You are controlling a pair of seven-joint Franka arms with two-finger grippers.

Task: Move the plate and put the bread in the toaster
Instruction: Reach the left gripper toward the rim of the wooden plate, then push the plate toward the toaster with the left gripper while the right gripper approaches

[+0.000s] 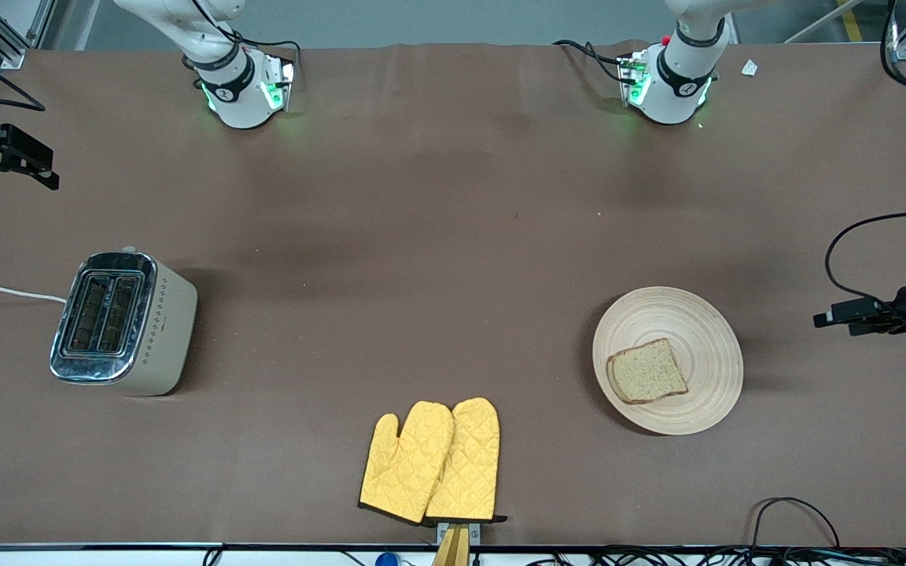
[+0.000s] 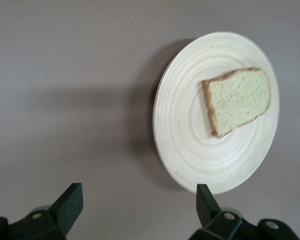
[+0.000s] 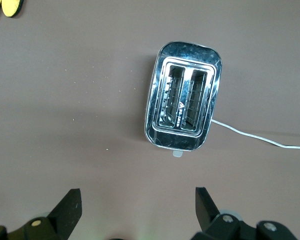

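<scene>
Bread (image 1: 648, 371) lies flat on the plate (image 1: 705, 330), off centre toward the front camera and toward the right arm's end of the table. We find the plate toward the left arm's end of the table, well apart from the toaster (image 1: 123, 322), which stands upright toward the right arm's end with both slots showing empty and its white cord (image 1: 5, 291) trailing off the table edge. A pair of yellow oven mitts (image 1: 433, 462) lies between the two, nearer the front camera.

We note the left gripper (image 2: 135, 212) over bare table just beside the plate, fingers spread wide and holding nothing. The right gripper (image 3: 137, 212) hangs over the table near the toaster, likewise spread and empty.

We judge the slice light, soft and easily crushed or torn; a gentle pinch across the darker crust, where it is firmest, looks safest. Lying flat, it offers little edge to get under. The plate appears stiff, light and smooth wood, likely to slide if pushed; its raised rim is the natural place to take hold.
</scene>
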